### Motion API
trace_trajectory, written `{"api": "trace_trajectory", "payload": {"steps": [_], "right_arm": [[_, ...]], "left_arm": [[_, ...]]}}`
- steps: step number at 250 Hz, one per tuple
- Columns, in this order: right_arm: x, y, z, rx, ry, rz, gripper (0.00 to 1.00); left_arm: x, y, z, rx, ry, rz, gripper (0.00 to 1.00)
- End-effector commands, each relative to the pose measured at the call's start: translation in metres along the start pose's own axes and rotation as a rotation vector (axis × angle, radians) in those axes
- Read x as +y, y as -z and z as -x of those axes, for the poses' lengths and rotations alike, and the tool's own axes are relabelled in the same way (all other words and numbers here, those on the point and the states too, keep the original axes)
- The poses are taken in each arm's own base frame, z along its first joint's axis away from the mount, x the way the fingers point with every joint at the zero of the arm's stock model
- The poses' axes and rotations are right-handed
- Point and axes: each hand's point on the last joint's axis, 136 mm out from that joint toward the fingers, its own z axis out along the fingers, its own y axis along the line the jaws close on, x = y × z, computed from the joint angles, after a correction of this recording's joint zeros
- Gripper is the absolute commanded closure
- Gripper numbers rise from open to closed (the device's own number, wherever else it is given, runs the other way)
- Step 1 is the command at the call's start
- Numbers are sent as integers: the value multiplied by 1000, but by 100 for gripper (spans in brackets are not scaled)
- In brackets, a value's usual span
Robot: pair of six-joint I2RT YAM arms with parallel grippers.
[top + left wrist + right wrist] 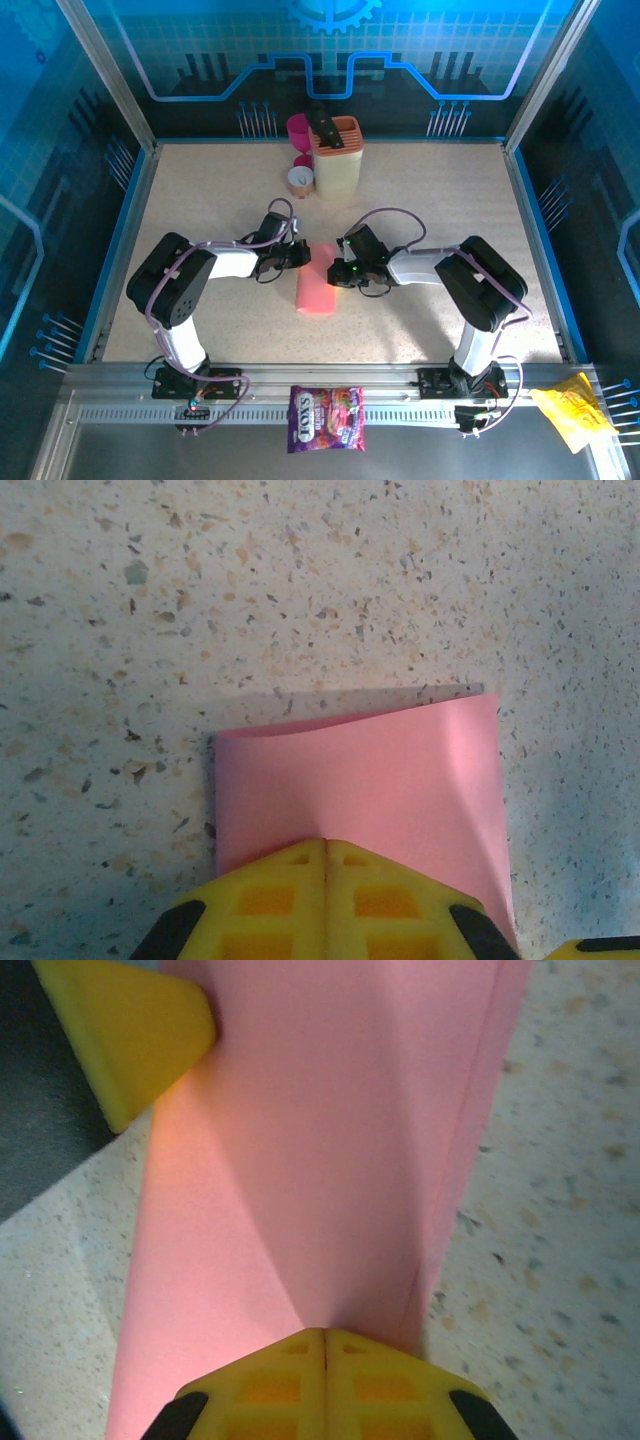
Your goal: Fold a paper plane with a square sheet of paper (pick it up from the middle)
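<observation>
The square sheet of paper [318, 290] lies in the middle of the table, folded into a narrow pink strip. My left gripper [300, 256] meets its upper left edge and my right gripper [338, 270] its upper right edge. In the left wrist view the left gripper [325, 845] is shut, with the doubled paper [370, 770] dimpling into its tips. In the right wrist view the right gripper [325, 1335] is shut where the creases of the paper [330, 1160] converge. A yellow finger [130, 1040] of the left gripper touches the sheet's far side.
At the back stand a magenta cup [298, 127], a cream and orange holder [338, 155] and a small brown cup [300, 180]. A purple candy bag [326, 418] and a yellow bag [572, 415] lie on the front rail. Blue walls [128, 200] enclose the table.
</observation>
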Motion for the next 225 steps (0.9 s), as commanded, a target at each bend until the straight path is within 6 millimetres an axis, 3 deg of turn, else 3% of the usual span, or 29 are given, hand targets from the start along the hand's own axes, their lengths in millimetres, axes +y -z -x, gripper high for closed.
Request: {"api": "trace_trajectory", "payload": {"steps": [1, 37, 49, 119, 225], "right_arm": [[-12, 15, -23, 79, 20, -104, 100], [13, 23, -21, 66, 65, -67, 100], [30, 24, -13, 41, 81, -40, 100], [74, 8, -2, -12, 79, 86, 100], [92, -30, 0, -8, 34, 188, 100]], "left_arm": [[24, -5, -17, 39, 11, 71, 100], [27, -6, -20, 41, 20, 75, 100], [27, -6, -21, 43, 21, 78, 100], [30, -6, -23, 48, 20, 85, 100], [30, -7, -27, 58, 21, 84, 100]]}}
